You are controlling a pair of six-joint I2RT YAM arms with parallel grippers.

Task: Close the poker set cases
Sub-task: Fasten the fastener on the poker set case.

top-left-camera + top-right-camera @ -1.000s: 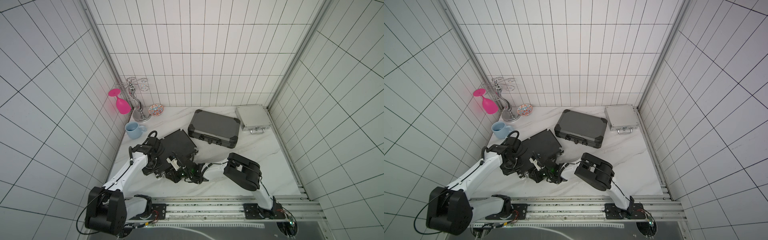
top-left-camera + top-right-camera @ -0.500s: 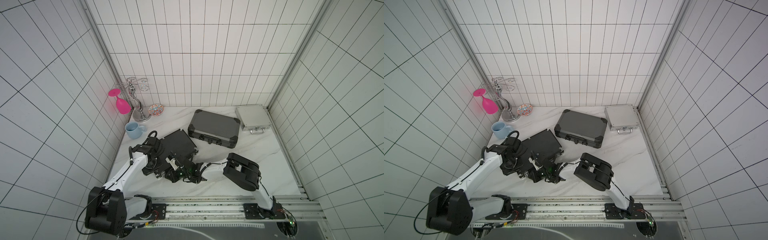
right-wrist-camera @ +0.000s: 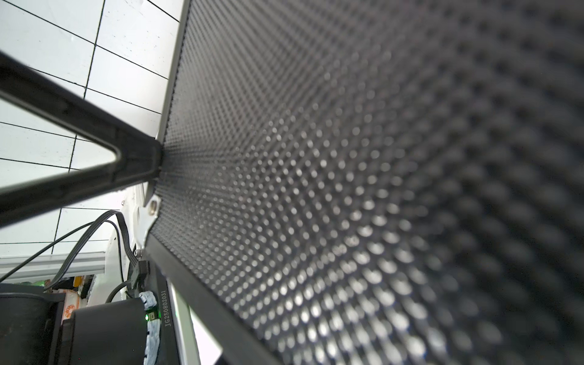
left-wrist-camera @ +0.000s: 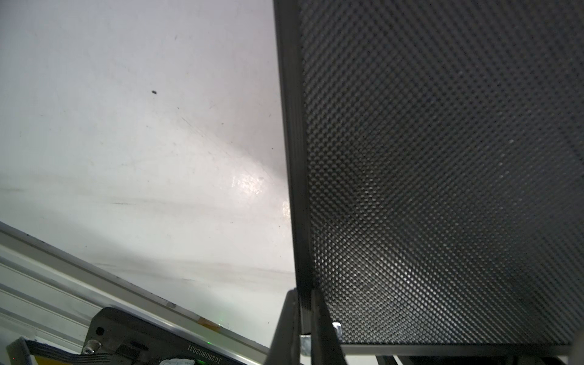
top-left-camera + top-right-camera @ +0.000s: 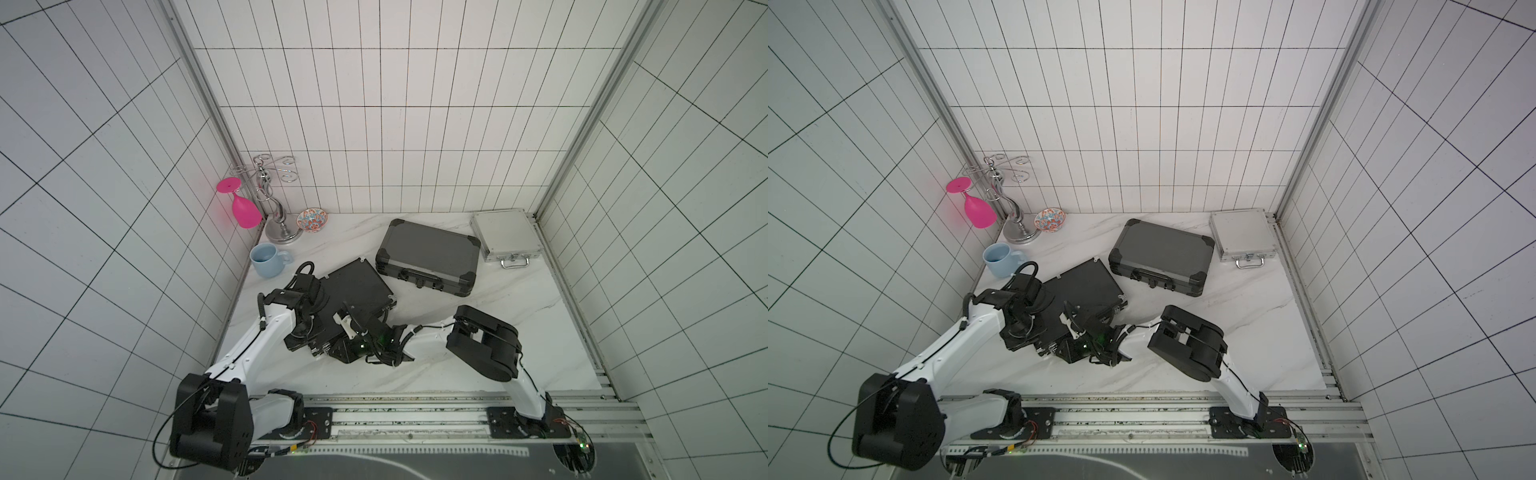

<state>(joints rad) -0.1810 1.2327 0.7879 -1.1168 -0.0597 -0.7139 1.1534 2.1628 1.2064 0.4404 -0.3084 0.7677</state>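
The flat black case [image 5: 359, 286] lies at the front left, and its near end seems raised off the table. My left gripper [image 4: 304, 294] is shut on the case's metal edge strip, close to a corner, with a finger [image 4: 286, 328] on either side. Seen in a top view, the left gripper [image 5: 311, 340] stands at the case's near left edge. My right gripper [image 5: 353, 332] reaches in at the case's front edge. In the right wrist view the case's dimpled panel [image 3: 347, 189] fills most of the picture, with a black jaw in sight at the left. The dark grey case [image 5: 428, 257] and the silver case [image 5: 505, 235] lie closed at the back.
A blue mug [image 5: 266, 259] stands just behind the left arm. Further back in the left corner are a patterned bowl [image 5: 311, 220] and a silver rack [image 5: 274, 208] with a pink glass [image 5: 245, 210]. Tiled walls close three sides. A metal rail [image 5: 415, 411] runs along the front.
The right wrist has shifted slightly leftward along the black case's front edge. The left arm and the other two cases have not moved.
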